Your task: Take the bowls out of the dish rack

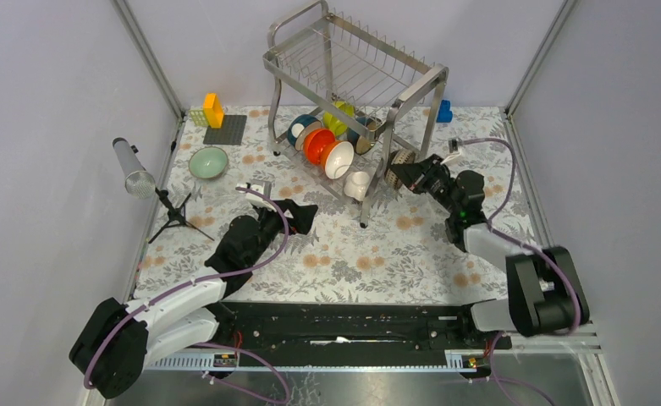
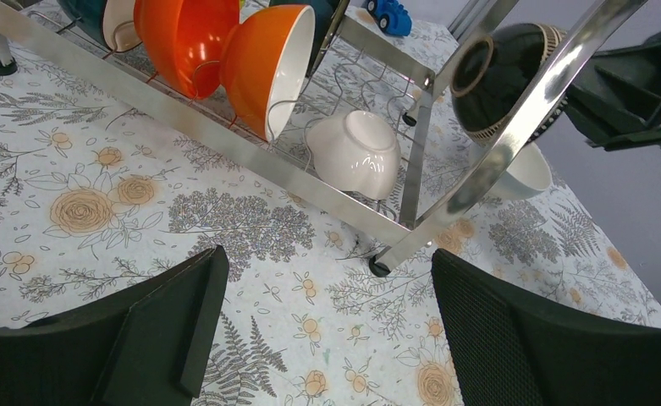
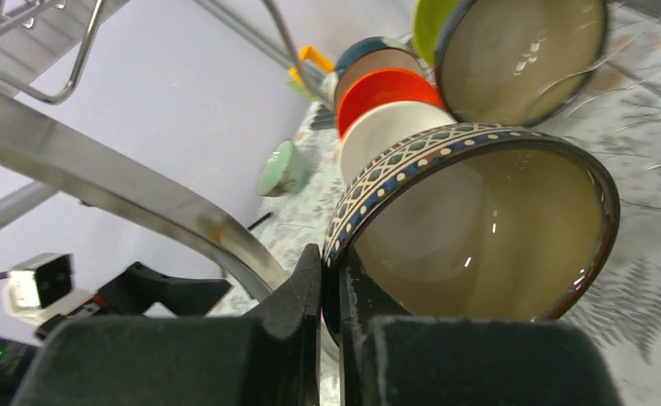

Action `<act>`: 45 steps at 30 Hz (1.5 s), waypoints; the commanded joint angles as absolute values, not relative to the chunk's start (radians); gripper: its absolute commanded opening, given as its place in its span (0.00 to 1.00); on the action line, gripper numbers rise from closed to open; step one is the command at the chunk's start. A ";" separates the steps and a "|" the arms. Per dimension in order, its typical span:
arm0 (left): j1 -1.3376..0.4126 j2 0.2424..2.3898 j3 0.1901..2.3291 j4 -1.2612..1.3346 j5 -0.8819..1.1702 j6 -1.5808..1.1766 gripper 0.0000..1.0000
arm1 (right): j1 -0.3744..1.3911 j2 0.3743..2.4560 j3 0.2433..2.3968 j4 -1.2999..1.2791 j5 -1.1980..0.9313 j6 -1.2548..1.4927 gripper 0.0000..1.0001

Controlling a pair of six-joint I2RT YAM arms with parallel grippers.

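One bowl [image 3: 479, 245] sits pinched by its rim in my right gripper [image 3: 331, 271], centre-right of the overhead frame at the end of the rack [image 1: 354, 63], ready to lift clear, while my left gripper [image 2: 327, 279] stands wide open and empty.

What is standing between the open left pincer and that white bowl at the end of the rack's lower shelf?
Only the dish rack's low front rail crosses between the left pincer and the white bowl; its corner leg stands just beside the bowl.

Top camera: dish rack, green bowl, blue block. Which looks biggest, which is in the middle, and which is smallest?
1. Dish rack
2. Green bowl
3. Blue block, partly hidden, but still clearly the smallest.
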State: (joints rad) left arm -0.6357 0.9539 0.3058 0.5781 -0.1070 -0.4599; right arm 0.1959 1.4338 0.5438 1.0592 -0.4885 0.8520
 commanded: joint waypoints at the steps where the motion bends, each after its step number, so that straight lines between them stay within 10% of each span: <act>1: -0.638 0.926 0.308 0.628 -0.119 -0.442 0.95 | 0.192 1.220 0.530 0.778 -0.330 0.650 0.00; 18: -0.637 0.934 0.316 0.622 -0.118 -0.434 0.95 | 0.193 0.904 0.577 0.207 0.169 0.485 0.00; 29: -0.638 0.924 0.319 0.612 -0.120 -0.436 0.95 | 0.193 1.165 1.064 -0.435 -0.053 0.334 0.00; 45: -0.638 0.914 0.322 0.600 -0.120 -0.438 0.95 | 0.204 1.411 1.351 -0.811 0.249 0.229 0.00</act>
